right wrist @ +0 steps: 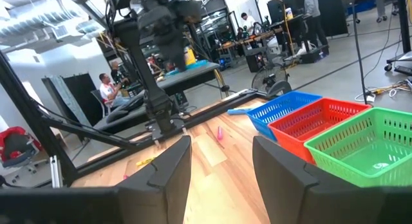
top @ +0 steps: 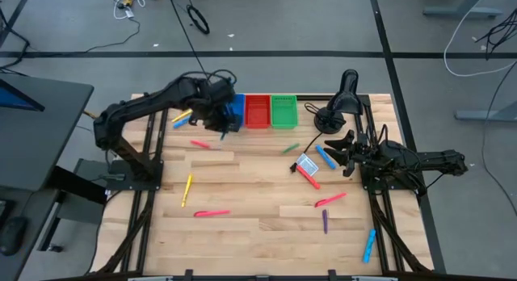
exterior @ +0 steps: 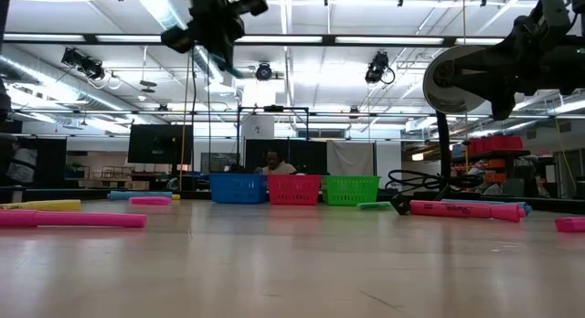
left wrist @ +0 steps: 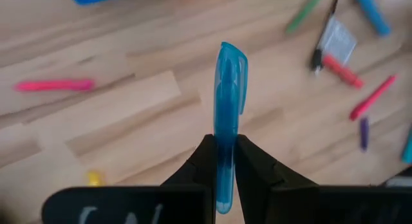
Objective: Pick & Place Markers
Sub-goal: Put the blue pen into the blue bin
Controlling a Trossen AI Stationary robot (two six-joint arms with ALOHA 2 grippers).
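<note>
Left arm is up over the back-left of the wooden slat table (top: 258, 224). Left gripper (left wrist: 221, 161) is clamped on a light-blue capped marker (left wrist: 229, 102), held in the air just beside the blue mesh bin (top: 234, 110). In the low view it sits high above the table, over the blue bin side.

Loose markers, left to right in the high view:
- yellow marker (top: 181, 116) and a blue one (top: 183, 122) near the back-left edge, close to the left arm
- pink marker (top: 199, 144) in front of the blue bin
- yellow marker (top: 188, 189) left of centre, lying roughly front to back
- pink marker (top: 212, 213) near the front, left of centre
- green marker (top: 290, 148) in front of the green bin
- red marker (top: 308, 178) touching the small white-and-blue card (top: 306, 163)
- blue marker (top: 325, 157) just beside the right gripper
- pink marker (top: 329, 199), purple marker (top: 325, 222) right of centre
- blue marker (top: 368, 245) at front right

Bins in a row at the back edge: blue, then red mesh bin (top: 257, 111), then green mesh bin (top: 283, 111).

Right arm rests at the right edge of the table. Right gripper (right wrist: 220, 161) has its fingers partly apart with nothing between them, pointing across the table toward the bins. Black round-based stand (top: 329, 118) sits right of the green bin.
</note>
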